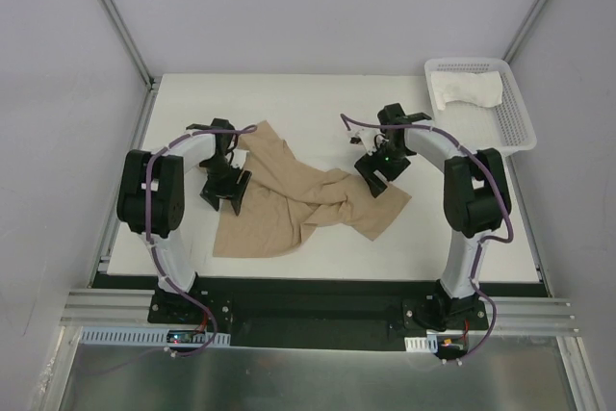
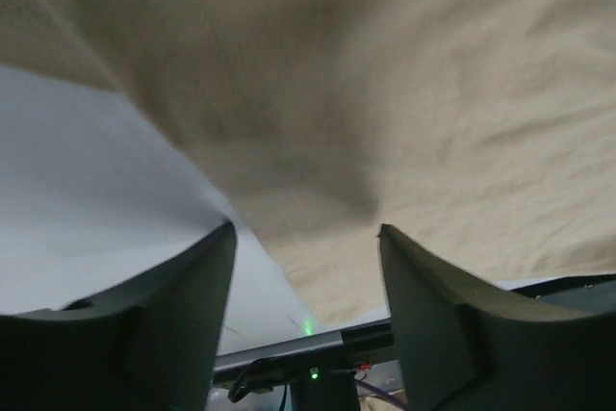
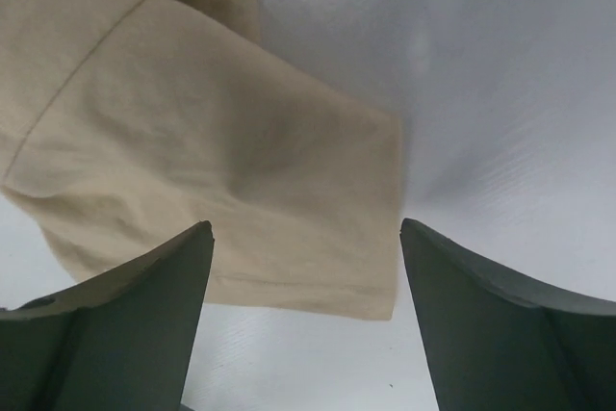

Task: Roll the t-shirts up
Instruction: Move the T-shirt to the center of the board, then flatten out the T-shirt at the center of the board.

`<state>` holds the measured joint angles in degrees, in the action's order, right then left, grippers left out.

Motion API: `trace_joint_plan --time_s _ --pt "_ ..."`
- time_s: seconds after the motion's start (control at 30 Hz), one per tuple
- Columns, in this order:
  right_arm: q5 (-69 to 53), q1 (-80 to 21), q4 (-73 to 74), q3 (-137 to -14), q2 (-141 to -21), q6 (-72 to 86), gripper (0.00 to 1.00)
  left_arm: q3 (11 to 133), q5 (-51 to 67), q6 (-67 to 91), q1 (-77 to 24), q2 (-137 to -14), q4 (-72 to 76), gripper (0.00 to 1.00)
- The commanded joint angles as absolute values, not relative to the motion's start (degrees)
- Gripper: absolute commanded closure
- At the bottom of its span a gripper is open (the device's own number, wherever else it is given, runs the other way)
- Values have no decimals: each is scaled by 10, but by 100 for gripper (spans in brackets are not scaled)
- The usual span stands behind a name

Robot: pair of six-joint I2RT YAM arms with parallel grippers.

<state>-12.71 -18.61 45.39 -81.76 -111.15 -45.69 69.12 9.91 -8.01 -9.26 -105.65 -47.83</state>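
The tan t-shirt lies crumpled on the white table between the two arms. My left gripper is open over its left edge; in the left wrist view the tan cloth fills the space past the fingers. My right gripper is open above the shirt's right end; the right wrist view shows a hemmed sleeve lying flat between the fingers. The white t-shirt lies bunched in the basket at the back right.
A white plastic mesh basket stands at the table's back right corner. Grey walls and metal frame bars close in the table on three sides. The table's front edge runs along a black rail with the arm bases.
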Motion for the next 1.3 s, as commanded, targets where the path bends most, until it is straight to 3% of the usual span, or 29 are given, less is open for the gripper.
trace_joint_plan --time_s 0.0,0.07,0.17,0.2,0.3,0.33,0.53,0.7,0.97,1.07,1.27 --pt "-86 -192 445 -835 -1131 -490 25 717 116 -75 -91 -1106 -480 48" --pt "-87 -188 445 -839 -1142 -493 33 726 135 -77 -91 -1121 -480 63" --pt "-93 -178 447 -859 -1150 -488 53 741 161 -85 -90 -1129 -486 88" --pt "-94 -175 450 -865 -1150 -488 66 749 164 -87 -88 -1129 -491 100" --pt "-84 -160 458 -887 -1132 -483 99 799 177 -97 -74 -1097 -541 100" --pt "-87 -146 464 -889 -1119 -480 99 813 194 -103 -71 -1083 -558 100" --pt "-113 -117 612 -882 -1050 -484 99 912 282 -178 -68 -988 -778 100" --pt "-166 -122 634 -827 -945 -462 98 907 266 -236 -67 -903 -870 100" --pt "-174 -172 595 -798 -912 -513 57 852 80 -303 -12 -821 -870 100" --pt "-171 -179 580 -818 -952 -524 50 796 24 -314 41 -833 -870 100" --pt "-179 -218 586 -902 -1075 -526 33 737 83 -302 68 -857 -850 100"
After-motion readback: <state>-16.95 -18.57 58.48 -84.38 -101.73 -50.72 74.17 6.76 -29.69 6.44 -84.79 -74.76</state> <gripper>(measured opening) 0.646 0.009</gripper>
